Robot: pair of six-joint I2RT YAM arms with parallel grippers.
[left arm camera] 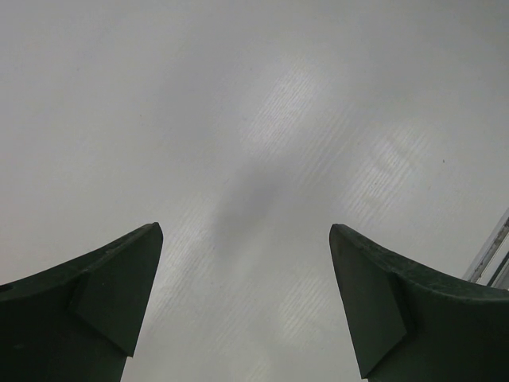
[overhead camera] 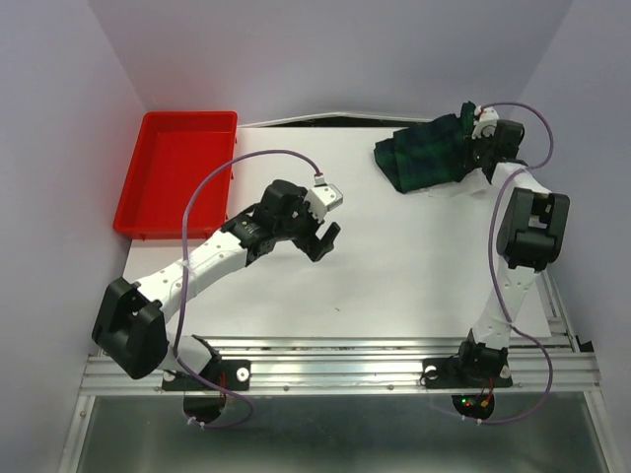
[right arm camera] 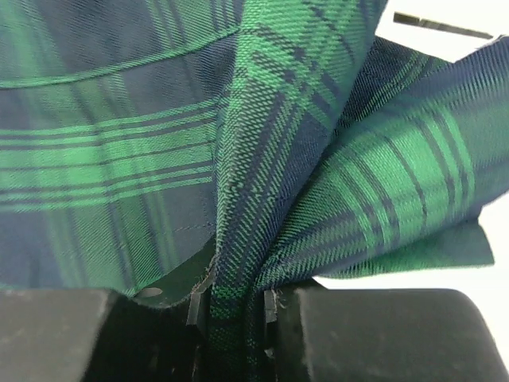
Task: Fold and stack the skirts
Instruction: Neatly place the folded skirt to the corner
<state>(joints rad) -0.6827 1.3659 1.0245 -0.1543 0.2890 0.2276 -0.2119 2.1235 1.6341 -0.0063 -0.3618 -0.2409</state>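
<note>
On the desk [overhead camera: 394, 276], at its far right corner, lies the skirt [overhead camera: 424, 158], bunched. The right claw [right arm camera: 231, 310] is closed on one thin fold; a pull may slip it free. The left claw [left arm camera: 246, 231] hangs wide open, empty.

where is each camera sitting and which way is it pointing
Top external: above and behind the robot, looking down on the table; left arm, right arm and red tray show.
Left wrist: on the left arm, facing down at the table surface; the open left gripper frames it.
Right wrist: on the right arm, close against the tartan skirt, which the right gripper pinches.
Shared: top external and right wrist both show the tartan skirt in the right gripper.
</note>
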